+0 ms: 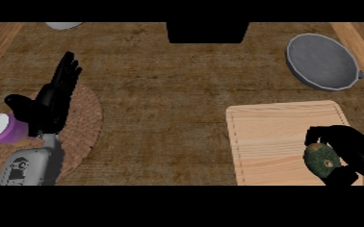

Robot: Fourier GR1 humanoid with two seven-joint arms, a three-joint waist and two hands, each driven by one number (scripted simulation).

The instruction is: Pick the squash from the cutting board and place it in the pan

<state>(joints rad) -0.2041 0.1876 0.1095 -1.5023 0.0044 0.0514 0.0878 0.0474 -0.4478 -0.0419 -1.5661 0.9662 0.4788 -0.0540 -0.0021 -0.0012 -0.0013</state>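
1. Squash (321,159) lying on the cutting board (277,139), near its lower right corner – dark green, mottled, rounded end toward the view's bottom.
2. Right hand (346,144) wrapped about the squash, fingers (318,132) curled over its top and down its far side – grasping it, judging by the curl; contact on the hidden side not visible.
3. Before lifting: worth settling the fingers evenly around the widest part, since a rounded vegetable will likely roll out of a lopsided hold.
4. Lift straight up off the board first, so the squash does not drag across the wood.
5. Pan (323,61) waiting at the upper right of the counter (177,86), close to the board and beyond its far edge; grey, tilted in the view, rim raised.
6. Carry high enough to pass over that rim, then lower into the middle of the pan before opening the fingers – releasing near the wall risks a roll back out.
7. Left hand (55,96) resting at the view's left, fingers straight and released, above a round woven mat (84,125); a purple object (10,128) beside it, out of the way.
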